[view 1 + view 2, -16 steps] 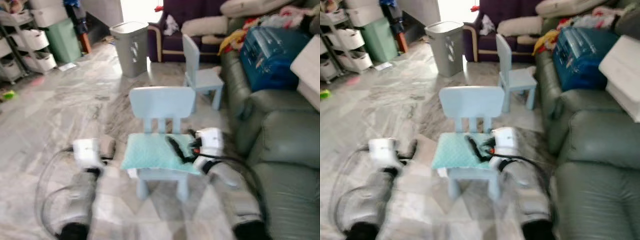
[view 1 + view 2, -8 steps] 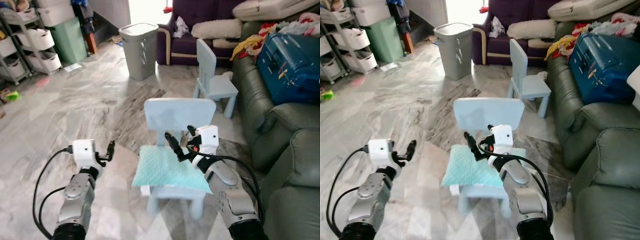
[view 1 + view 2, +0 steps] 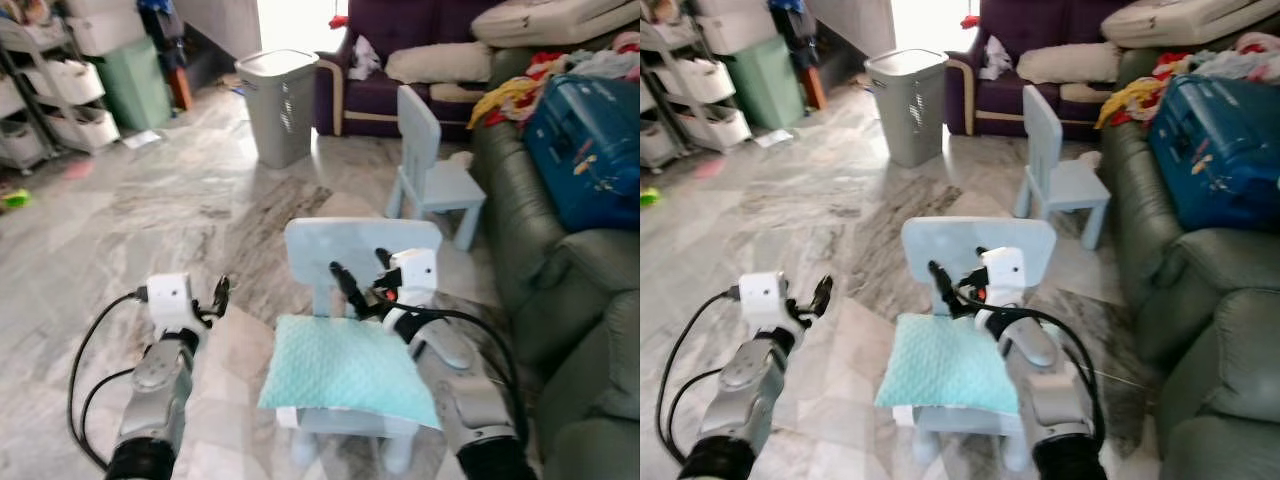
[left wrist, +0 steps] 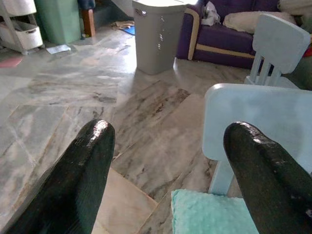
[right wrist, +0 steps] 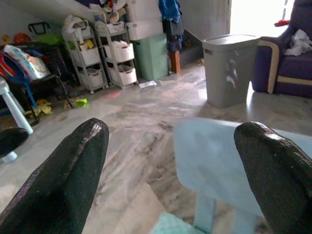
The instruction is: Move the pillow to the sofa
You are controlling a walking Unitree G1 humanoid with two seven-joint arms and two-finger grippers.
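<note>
- Writing and labels: no brand, label or lettering can be read on any item; the blue suitcase (image 3: 1215, 150) carries small marks too blurred to make out.
- Pillow (image 3: 350, 371): mint green, textured, lying flat on the seat of the near light-blue child's chair (image 3: 360, 250), its front edge overhanging the seat. It is not on the sofa.
- Sofa (image 3: 1200, 310): grey-green, on the robot's right, well apart from the pillow; the suitcase and loose clothing rest on its far end.
- Right gripper (image 3: 362, 278): raised above the rear of the pillow, in front of the chair back, fingers spread apart and holding nothing.
- Left gripper (image 3: 218, 297): held over bare marble floor (image 3: 130, 220), left of the chair; fingers spread, nothing between them.
- Against the frame half a second ago: the whole view has shifted, with the chair and pillow now lower and nearer, so the camera has moved. The pillow stays on the seat; both grippers remain unclenched in much the same pose.
- Background: grey bin (image 3: 280, 105), second small chair (image 3: 430, 165), purple couch (image 3: 400, 60).
</note>
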